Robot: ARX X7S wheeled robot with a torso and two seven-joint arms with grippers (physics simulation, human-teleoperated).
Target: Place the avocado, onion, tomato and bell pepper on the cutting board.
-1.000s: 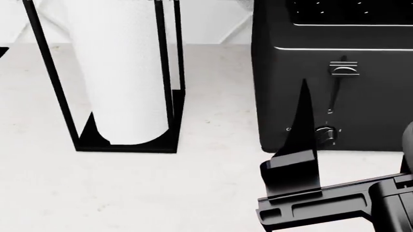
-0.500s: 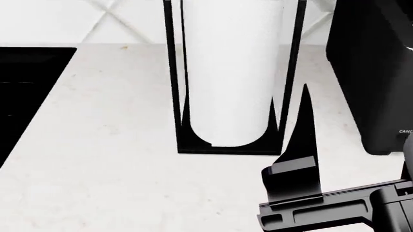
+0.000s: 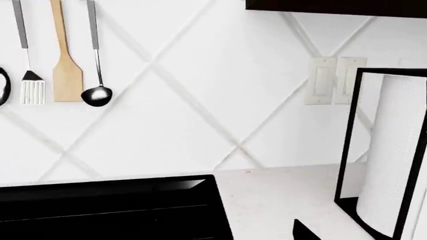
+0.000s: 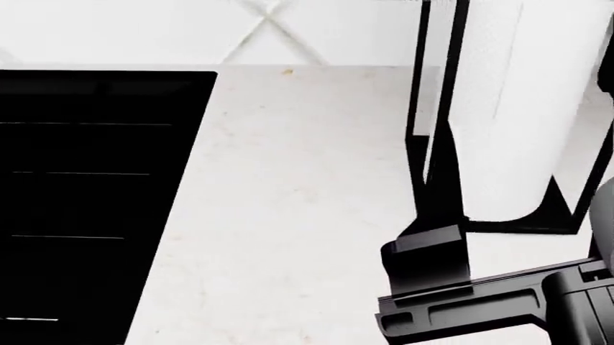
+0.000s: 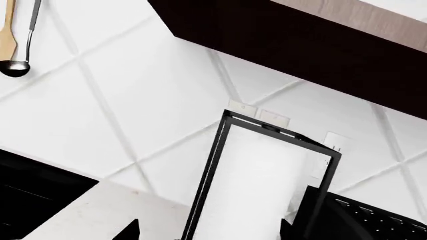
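A black cooktop [image 4: 86,201] is filling the left, pale counter [image 4: 287,215] lying beside it, a paper towel holder [image 4: 508,122] standing right. None of the vegetables or the cutting board is showing, so their direction is unknowable. The right claw [image 4: 432,208] is showing one finger; its opening cannot be judged. Only wrist views are showing hanging utensils [image 3: 67,65].

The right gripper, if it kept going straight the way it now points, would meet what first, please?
Probably the paper towel roll in its black frame: the right gripper points at the frame's near left post in the head view. Depth is unclear, so it may pass beside it toward the tiled wall.
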